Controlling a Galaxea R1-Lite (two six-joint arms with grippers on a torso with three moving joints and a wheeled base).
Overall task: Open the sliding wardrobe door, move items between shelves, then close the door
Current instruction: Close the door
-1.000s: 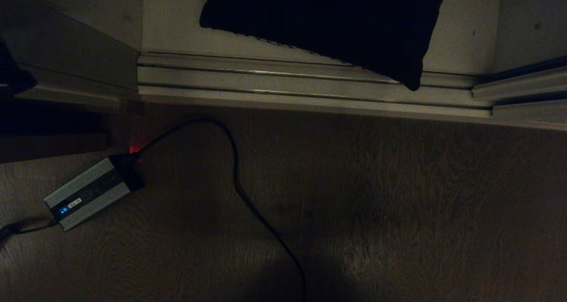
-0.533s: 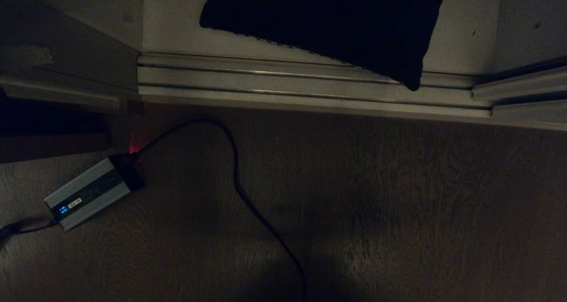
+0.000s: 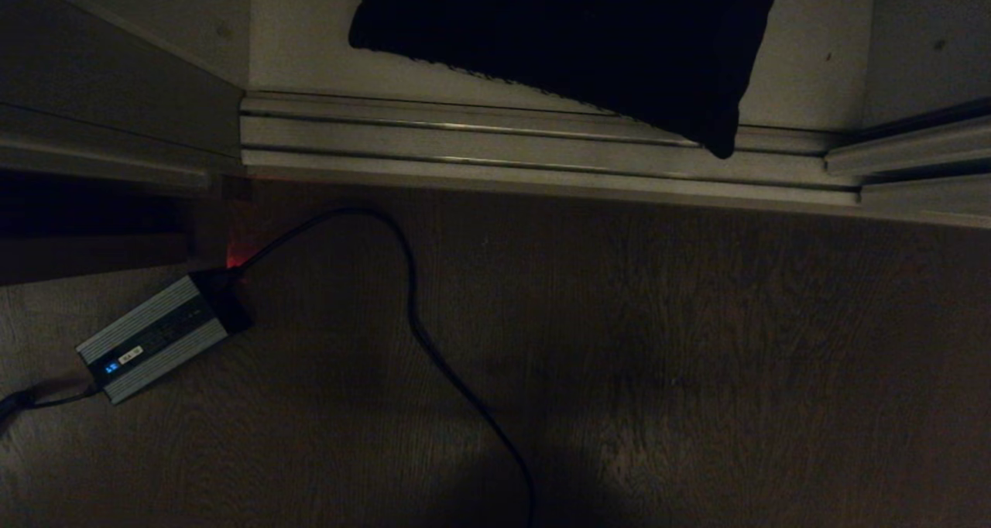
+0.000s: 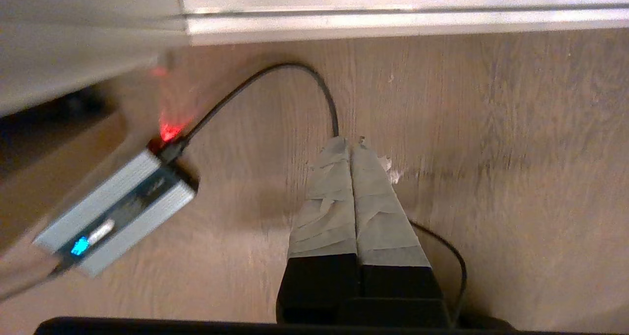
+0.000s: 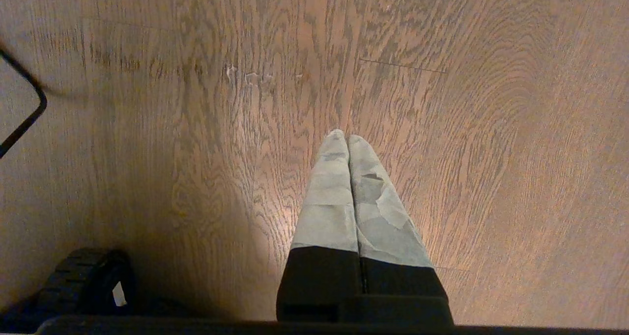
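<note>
While the cushion (image 3: 573, 40) is seen lying on the lowest shelf (image 3: 813, 56) just behind the floor track (image 3: 542, 152), one corner overhanging it, it is judged soft, light and best pinched at that corner. Left gripper (image 4: 350, 143): pressed closed, empty, over the floor in front of the track. Right gripper (image 5: 346, 138): closed, empty, idle.

Dim lighting. Brown wood-grain floor (image 3: 697, 358) bordered by ribbed metal floor track (image 3: 542, 152). Silver box (image 3: 159, 334) with black cable (image 3: 418, 327) on floor.
</note>
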